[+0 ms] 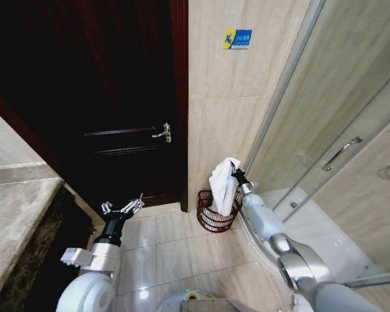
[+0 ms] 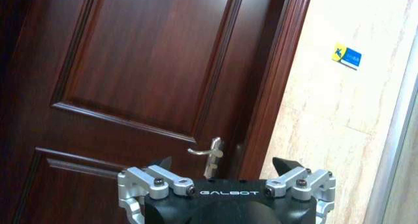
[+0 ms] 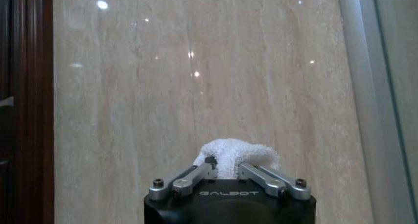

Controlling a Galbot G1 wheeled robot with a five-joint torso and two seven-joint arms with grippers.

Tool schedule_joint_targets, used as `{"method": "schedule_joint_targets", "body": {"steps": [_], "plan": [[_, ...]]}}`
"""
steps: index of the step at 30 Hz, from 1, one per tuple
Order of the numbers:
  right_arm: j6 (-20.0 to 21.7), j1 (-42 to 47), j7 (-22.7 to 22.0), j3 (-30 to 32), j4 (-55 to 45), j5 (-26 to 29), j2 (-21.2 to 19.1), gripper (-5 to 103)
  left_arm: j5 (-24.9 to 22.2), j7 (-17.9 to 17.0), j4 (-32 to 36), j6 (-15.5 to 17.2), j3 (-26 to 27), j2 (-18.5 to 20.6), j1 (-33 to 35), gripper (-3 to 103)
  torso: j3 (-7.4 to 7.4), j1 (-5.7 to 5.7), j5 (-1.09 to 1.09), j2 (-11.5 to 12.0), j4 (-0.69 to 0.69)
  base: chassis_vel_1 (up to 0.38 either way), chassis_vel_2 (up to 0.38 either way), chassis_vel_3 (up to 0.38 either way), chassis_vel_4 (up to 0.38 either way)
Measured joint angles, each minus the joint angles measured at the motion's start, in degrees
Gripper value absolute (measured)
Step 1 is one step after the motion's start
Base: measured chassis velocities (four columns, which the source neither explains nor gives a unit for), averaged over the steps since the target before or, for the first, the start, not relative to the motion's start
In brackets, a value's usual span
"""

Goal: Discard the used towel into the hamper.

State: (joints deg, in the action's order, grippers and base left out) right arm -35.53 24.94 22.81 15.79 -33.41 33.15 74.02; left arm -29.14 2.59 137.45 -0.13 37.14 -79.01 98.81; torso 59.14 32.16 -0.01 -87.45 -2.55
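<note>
A white towel [image 1: 223, 185] hangs from my right gripper [image 1: 234, 170], which is shut on its top fold. The towel's lower end reaches down into the hamper [image 1: 214, 215], a small dark reddish-brown wire basket standing on the floor in the corner by the wall. In the right wrist view the towel [image 3: 234, 155] bulges out between the closed fingers, facing the marble wall. My left gripper [image 1: 122, 208] is held low at the left above the floor tiles, open and empty; in the left wrist view the left gripper [image 2: 228, 166] faces the door.
A dark wooden door [image 1: 117, 97] with a metal handle [image 1: 162, 133] stands left of the hamper. The glass shower enclosure [image 1: 331, 143] and its raised base [image 1: 299, 214] bound the right side. A stone counter [image 1: 13, 221] runs along the left. Beige floor tiles [image 1: 162, 253] lie between.
</note>
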Motion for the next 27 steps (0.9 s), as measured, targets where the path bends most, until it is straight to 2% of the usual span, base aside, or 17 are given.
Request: {"method": "schedule_joint_targets", "body": {"steps": [12, 20, 25, 27], "plan": [[-0.39, 6.01, 2.51, 2.06, 3.24, 0.18, 3.75, 4, 0.0, 0.0, 0.0, 0.0, 0.0, 0.0, 0.0, 100, 0.0, 0.0, 0.02, 0.0, 0.0, 0.0, 0.0, 0.0, 0.0], [-0.54, 8.92, 3.18, 3.69, 2.61, 0.18, 4.04, 4, 0.0, 0.0, 0.0, 0.0, 0.0, 0.0, 0.0, 100, -0.01, 0.0, 0.0, 0.0, 0.0, 0.0, 0.0, 0.0, 0.0], [1.48, 10.77, 3.18, 4.49, 2.45, 0.21, 3.61, 4, 0.0, 0.0, 0.0, 0.0, 0.0, 0.0, 0.0, 100, -0.01, 0.0, 0.0, 0.0, 0.0, 0.0, 0.0, 0.0, 0.0], [3.24, 11.78, 3.16, 5.88, 2.74, -1.54, 3.56, 4, 0.0, 0.0, 0.0, 0.0, 0.0, 0.0, 0.0, 100, -0.01, 0.0, 0.01, 0.0, 0.01, 0.0, 0.0, 0.0, 0.0]]}}
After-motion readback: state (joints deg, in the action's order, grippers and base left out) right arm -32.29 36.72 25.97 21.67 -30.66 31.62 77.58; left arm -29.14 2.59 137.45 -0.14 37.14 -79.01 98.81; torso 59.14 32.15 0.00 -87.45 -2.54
